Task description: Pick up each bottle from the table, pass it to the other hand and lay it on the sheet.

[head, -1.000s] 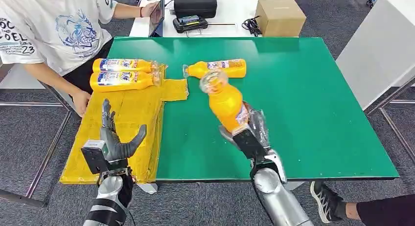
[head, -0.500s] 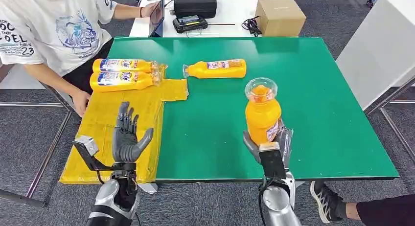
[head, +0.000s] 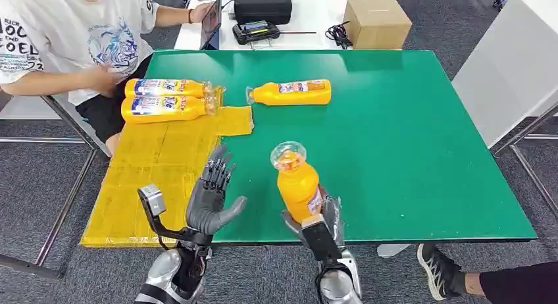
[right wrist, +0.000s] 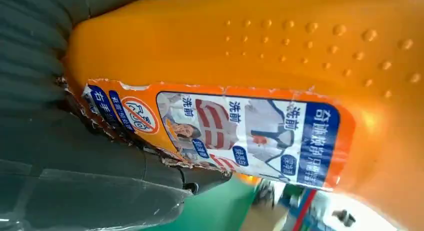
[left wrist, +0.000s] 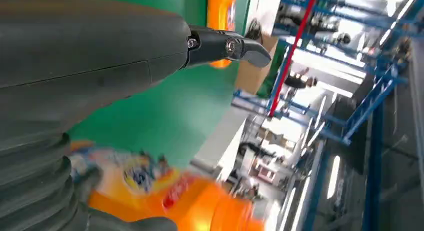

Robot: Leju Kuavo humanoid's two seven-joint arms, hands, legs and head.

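My right hand [head: 316, 228] grips an orange bottle [head: 297, 185] by its base, holding it nearly upright above the green table's [head: 408, 152] near edge, clear cap up. Up close the bottle's label [right wrist: 250, 131] shows against my right hand [right wrist: 75, 181]. My left hand [head: 209, 197] is raised beside it with fingers spread, holding nothing, a short gap from the bottle. The held bottle [left wrist: 170, 201] appears blurred past my left hand [left wrist: 100, 46]. Two orange bottles [head: 168, 88] [head: 168, 108] lie on the yellow sheet [head: 151, 172]. A third bottle [head: 293, 92] lies on the table.
A person in a white shirt [head: 72, 27] sits at the table's far left corner, a hand near the sheet's bottles. Behind the table stand a cardboard box [head: 376, 22], a black case [head: 262, 4] and a tablet [head: 210, 21]. A white cabinet [head: 520, 60] stands at the right.
My right hand carried the bottle left toward the left hand and nearer the table's front edge. My left hand moved right toward it. The person's hand drew back from the sheet.
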